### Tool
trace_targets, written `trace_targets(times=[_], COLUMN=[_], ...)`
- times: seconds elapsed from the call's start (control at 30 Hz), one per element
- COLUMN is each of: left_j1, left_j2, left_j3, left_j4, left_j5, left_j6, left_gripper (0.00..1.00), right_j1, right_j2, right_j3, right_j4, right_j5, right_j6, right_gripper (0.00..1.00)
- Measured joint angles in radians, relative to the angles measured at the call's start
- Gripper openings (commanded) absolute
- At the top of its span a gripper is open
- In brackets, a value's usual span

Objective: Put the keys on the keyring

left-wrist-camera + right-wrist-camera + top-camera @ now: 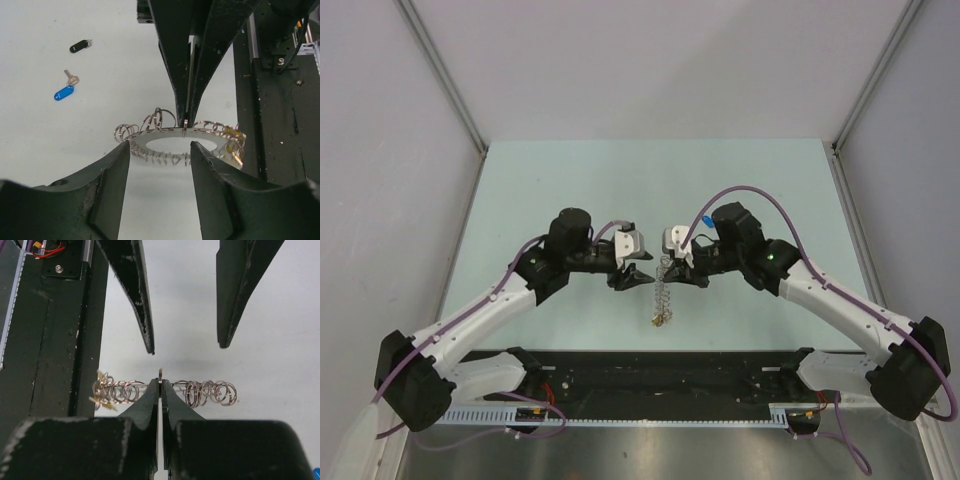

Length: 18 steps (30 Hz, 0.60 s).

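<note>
Nearest the near edge of the table (570,180) I see the tiny yellow key (660,320), plastic-headed. It sits at the near end of the keyring (145,134), the silvery-grey ring of coiled, spring-like wire loops. I judge it already threaded on (yellow shows among the coils in both wrist views).

The keyring hangs on edge about midway between the table's side edges, a little in from the near edge. Its near end is clear of the table. My right gripper (161,384) is clamped tight on one loop of the rim and carries it. My left gripper (160,147) stands roughly half open with its fingertips just short of the keyring. It grips nothing.

Farther toward the far edge, the blue key (64,92) with its short silver blade lies flat on the table. Beyond it lies the black key (80,46), and both are well apart from the keyring. By my reading one key is on and two are left.
</note>
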Motion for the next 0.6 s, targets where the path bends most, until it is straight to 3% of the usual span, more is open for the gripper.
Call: trace_targets(times=[0.6], left_j1=[-0.042], left_j2=[0.011], left_j3=[-0.028], left_j4=[0.016], left_j5=[0.009], left_j6=[0.010], left_gripper=[0.32], right_j1=[0.012], right_j2=[-0.006], right_j3=[-0.006], right_j4=[0.057], right_j5=[-0.002], right_j6=[0.031], right_gripper=[0.00])
